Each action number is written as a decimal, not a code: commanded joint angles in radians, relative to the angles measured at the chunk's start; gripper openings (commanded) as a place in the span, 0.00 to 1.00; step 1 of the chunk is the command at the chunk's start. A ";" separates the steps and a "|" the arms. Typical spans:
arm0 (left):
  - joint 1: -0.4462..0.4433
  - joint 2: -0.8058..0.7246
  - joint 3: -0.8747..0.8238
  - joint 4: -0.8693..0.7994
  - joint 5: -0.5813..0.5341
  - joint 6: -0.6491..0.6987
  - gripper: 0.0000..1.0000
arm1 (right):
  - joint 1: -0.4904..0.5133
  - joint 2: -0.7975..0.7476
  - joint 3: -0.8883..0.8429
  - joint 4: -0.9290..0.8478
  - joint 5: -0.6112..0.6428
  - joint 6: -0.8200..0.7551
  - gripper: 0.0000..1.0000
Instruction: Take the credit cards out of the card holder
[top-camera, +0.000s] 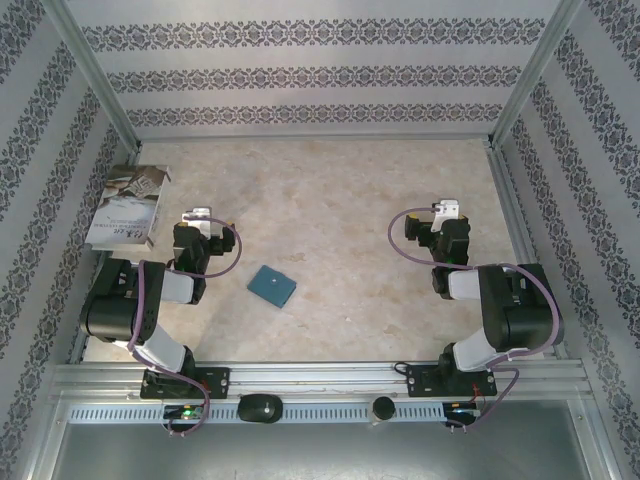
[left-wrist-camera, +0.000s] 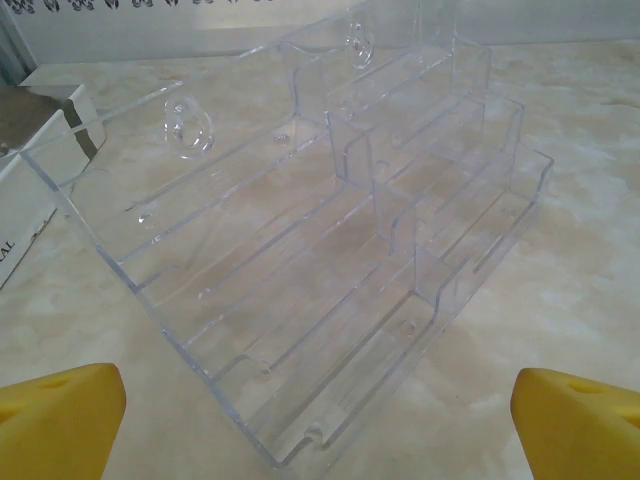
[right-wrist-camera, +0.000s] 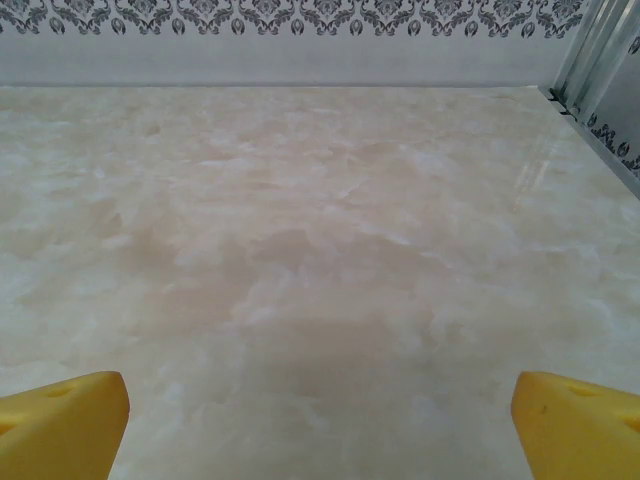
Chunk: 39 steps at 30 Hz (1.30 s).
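**Teal holder flat on table, both grippers gaping**

From above: small flat teal-blue folding card holder (top-camera: 272, 286), one squarish panel, lying askew. Left gripper (left-wrist-camera: 320, 440) just left of it, right gripper (right-wrist-camera: 320, 440) well right, both wide open, gripping nothing. From left wrist: clear stepped plastic tray (left-wrist-camera: 300, 250), beyond-left of holder, faint from above.

Top external camera: mounted high behind the arm bases, facing down and forward over the whole beige marble-patterned tabletop (top-camera: 340, 200) to the damask-patterned far wall (top-camera: 320, 75).

Left wrist camera: low and close to the surface, facing forward across a clear stepped plastic tray (left-wrist-camera: 330, 250). The yellow fingertips (left-wrist-camera: 60, 420) of the left gripper (left-wrist-camera: 320, 440) sit in its lower corners.

Right wrist camera: equally low behind the right gripper (right-wrist-camera: 320, 430), facing the same wall.

All three views share tabletop and wall. The overhead and left wrist views also share the white printed box (top-camera: 128, 205).
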 joint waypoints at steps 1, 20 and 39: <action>0.012 0.002 0.017 0.005 -0.002 0.009 0.99 | -0.005 -0.004 -0.005 0.042 -0.018 0.007 0.98; 0.010 0.001 0.015 0.008 -0.003 0.010 0.99 | -0.005 -0.003 -0.005 0.042 -0.018 0.006 0.98; 0.011 0.001 0.013 0.016 -0.053 -0.004 0.99 | -0.014 -0.002 -0.002 0.039 -0.031 0.012 0.98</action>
